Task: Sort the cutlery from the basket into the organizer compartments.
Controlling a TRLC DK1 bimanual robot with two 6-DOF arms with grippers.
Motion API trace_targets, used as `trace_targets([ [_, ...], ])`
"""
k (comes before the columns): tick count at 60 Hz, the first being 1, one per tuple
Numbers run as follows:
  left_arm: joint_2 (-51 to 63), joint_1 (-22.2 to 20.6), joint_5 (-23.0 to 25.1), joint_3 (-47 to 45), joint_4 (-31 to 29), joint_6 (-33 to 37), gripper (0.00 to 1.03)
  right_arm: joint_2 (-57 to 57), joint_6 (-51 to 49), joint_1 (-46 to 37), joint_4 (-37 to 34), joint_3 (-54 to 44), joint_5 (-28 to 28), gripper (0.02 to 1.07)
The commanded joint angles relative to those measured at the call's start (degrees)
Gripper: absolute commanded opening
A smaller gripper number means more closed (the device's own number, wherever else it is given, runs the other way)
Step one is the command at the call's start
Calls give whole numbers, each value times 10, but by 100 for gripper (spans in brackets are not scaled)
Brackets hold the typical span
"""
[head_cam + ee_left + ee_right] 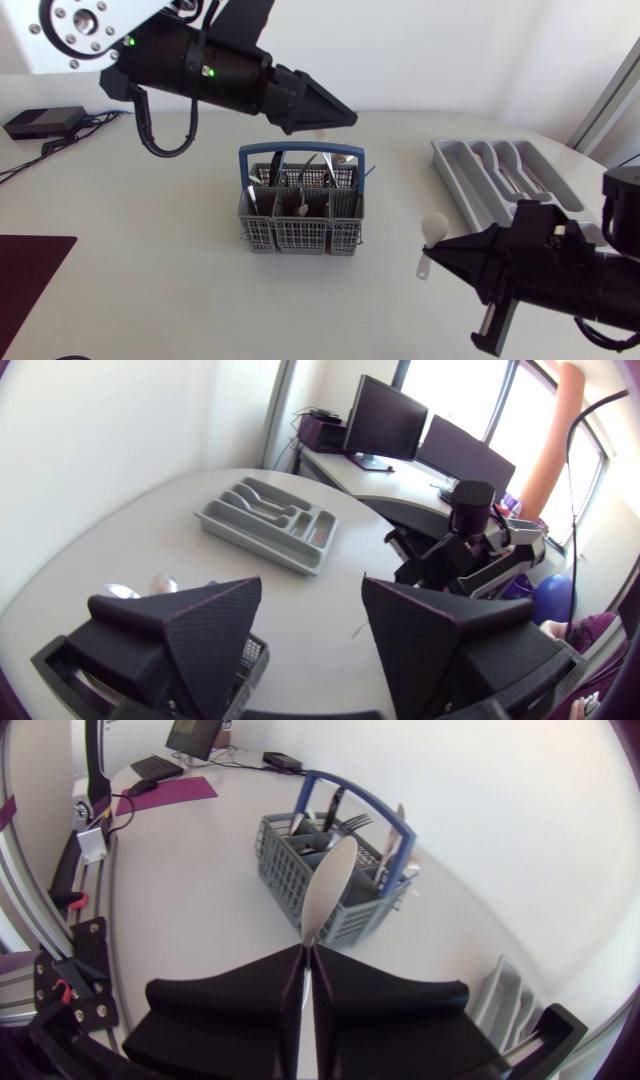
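Right gripper (306, 956): fingers pressed nearly together, clamped on the handle of a spoon (325, 885). The bowl sticks out ahead of the fingertips, broad face toward the wrist camera. A grip high on the handle, just by the bowl, likely leaves the bowl end free to go into a slot first.

Cutlery basket (285, 875): ahead of the right gripper and beyond the spoon tip, well apart from it. Forks and other handles stand upright in its cells under the blue carry handle. Several pieces remain to sort.

Organizer (455, 185): off to the side of the right gripper, not ahead of it. The spoon is therefore clear of the basket and not yet over any compartment. Judged step: carry and turn toward the organizer. Whether anything lies in its long slots, and of what type, is too small to tell.

Left gripper (310, 585): fingers spread wide, nothing between them. It hangs above the far side of the basket, a corner of mesh under one finger. It is probably staged there for the next pick while the right arm delivers.

Desk (150, 250): pale and bare around the basket.
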Motion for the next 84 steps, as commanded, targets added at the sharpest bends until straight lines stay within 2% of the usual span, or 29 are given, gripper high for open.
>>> trace_targets([
  [1,-7,0,-37,7,-22,20,76,-8,-51,-54,-8,-20,0,8],
  [5,-8,-10,-85,-6,-36,46,76,-8,-89,-109,-2,-27,-3,8],
  [13,-14,-18,-152,-43,-44,81,76,12,-176,-244,31,-44,-33,8],
  [23,-25,-14,-186,-83,-44,104,76,89,-290,-419,96,-54,-99,8],
  [33,-33,-10,-204,-107,-44,115,76,190,-363,-530,192,-49,-124,8],
  [54,-33,-21,-218,-134,-39,119,76,411,-447,-636,394,-18,-121,8],
  [69,-36,-31,-229,-143,-39,118,76,523,-482,-659,450,32,-111,8],
  [84,-50,-26,-231,-151,-40,119,76,617,-523,-663,519,65,-64,10],
])
